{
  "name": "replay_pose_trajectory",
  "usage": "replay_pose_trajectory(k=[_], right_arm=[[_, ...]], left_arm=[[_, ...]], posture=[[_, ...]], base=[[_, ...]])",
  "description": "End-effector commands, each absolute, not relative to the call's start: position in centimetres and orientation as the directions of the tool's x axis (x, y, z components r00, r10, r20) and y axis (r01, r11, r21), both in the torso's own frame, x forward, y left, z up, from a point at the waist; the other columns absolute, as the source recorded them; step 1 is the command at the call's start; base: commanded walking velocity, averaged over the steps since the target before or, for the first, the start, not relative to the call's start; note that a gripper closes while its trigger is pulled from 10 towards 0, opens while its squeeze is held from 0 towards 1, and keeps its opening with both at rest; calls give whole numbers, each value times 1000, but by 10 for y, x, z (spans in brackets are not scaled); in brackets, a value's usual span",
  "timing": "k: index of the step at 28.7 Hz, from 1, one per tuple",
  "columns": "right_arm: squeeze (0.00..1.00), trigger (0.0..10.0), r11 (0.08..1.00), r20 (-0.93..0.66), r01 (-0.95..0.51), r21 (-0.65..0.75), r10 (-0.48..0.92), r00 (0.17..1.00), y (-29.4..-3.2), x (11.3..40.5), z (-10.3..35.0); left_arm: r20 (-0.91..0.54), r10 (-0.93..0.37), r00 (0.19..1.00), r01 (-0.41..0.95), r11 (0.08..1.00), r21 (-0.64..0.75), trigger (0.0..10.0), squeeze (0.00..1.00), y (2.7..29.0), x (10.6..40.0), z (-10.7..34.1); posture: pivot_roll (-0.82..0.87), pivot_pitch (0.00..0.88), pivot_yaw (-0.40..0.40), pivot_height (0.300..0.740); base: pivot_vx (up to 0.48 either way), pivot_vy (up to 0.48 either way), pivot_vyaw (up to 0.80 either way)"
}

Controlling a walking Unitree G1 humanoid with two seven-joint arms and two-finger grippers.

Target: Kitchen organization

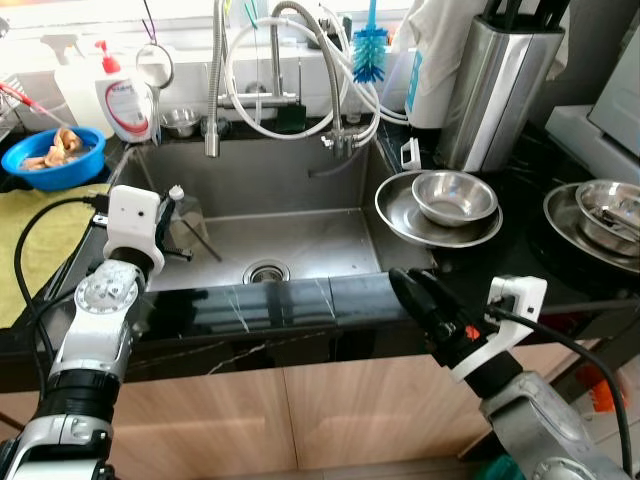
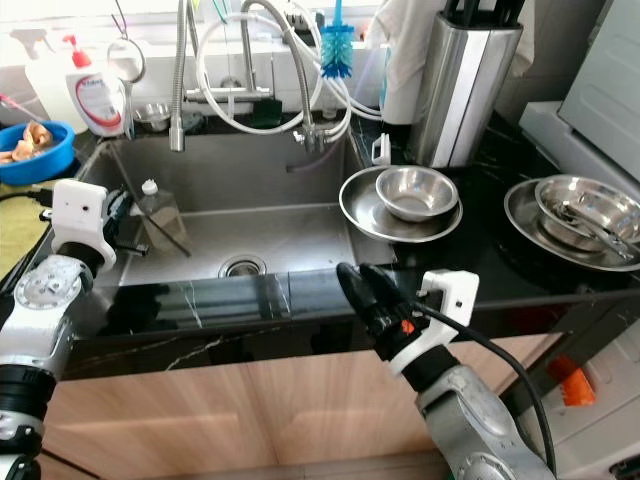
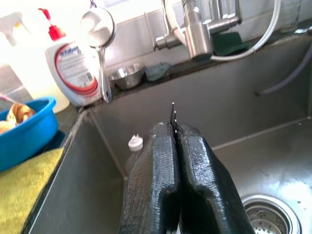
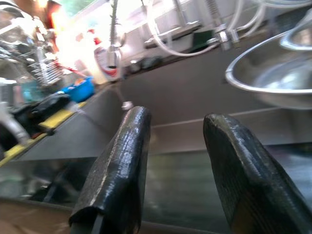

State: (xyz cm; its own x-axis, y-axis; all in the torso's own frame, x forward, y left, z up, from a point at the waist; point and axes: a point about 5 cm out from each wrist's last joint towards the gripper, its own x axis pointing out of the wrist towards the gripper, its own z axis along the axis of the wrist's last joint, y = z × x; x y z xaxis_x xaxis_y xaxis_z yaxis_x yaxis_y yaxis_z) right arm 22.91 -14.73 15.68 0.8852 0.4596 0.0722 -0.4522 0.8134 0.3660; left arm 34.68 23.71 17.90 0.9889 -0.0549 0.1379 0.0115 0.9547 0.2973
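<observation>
stainless steel sink [image 1: 300, 180] set into a glossy black counter [image 1: 520, 260], pale wood cabinet fronts below, a bright window strip behind the taps. on the far ledge stand a white soap bottle [image 1: 128, 100] with a red pump and a blue bottle brush [image 1: 369, 50]; a blue bowl [image 1: 52, 155] sits far left beside a yellow cloth [image 1: 30, 240]. right of the basin a small steel bowl [image 1: 455, 195] rests inside a wider steel plate [image 1: 400, 215], with a knife block [image 1: 497, 85] behind and more steel dishes [image 1: 600, 215] further right.

a clear bottle [image 1: 186, 212] with a white cap stands in the left part of the basin, roughly upright, long axis vertical, cap up; it may lean slightly, the view is unclear. the left gripper [image 3: 175, 146] hangs over the sink's near left edge beside the bottle, fingers pressed together, holding a thin dark stick. the right gripper [image 4: 175, 146] hovers at the near counter edge, pointing toward the basin, fingers spread apart.
</observation>
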Motion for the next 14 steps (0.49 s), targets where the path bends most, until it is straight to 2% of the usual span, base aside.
replay_pose_trajectory(k=[1,7,8,9,10,14], right_arm=[[0,10000,835,84,-424,351,423,902,-150,233,160],[0,10000,850,82,-407,333,404,911,-151,235,160],[0,10000,860,72,-398,321,397,915,-151,235,158],[0,10000,863,70,-392,319,391,918,-151,235,157],[0,10000,867,71,-382,319,380,922,-150,235,157],[0,10000,888,70,-348,302,343,937,-153,237,156]], left_arm=[[139,-48,989,2,948,317,10000,0,241,349,182],[115,-34,993,-1,958,287,10000,0,243,349,178],[103,-24,994,-4,965,262,10000,114,244,349,175],[96,-18,995,-7,967,255,10000,494,245,349,173],[85,-12,996,-10,969,247,10000,1000,246,350,171],[85,-15,996,-7,966,260,10000,1000,246,351,167]], posture=[[-67,0,32,740],[-69,0,35,740],[-70,0,37,740],[-70,0,37,740],[-70,0,39,740],[-70,0,40,740]], base=[[0,0,0],[0,0,0],[0,0,0],[0,0,0],[0,0,0],[0,0,0]])
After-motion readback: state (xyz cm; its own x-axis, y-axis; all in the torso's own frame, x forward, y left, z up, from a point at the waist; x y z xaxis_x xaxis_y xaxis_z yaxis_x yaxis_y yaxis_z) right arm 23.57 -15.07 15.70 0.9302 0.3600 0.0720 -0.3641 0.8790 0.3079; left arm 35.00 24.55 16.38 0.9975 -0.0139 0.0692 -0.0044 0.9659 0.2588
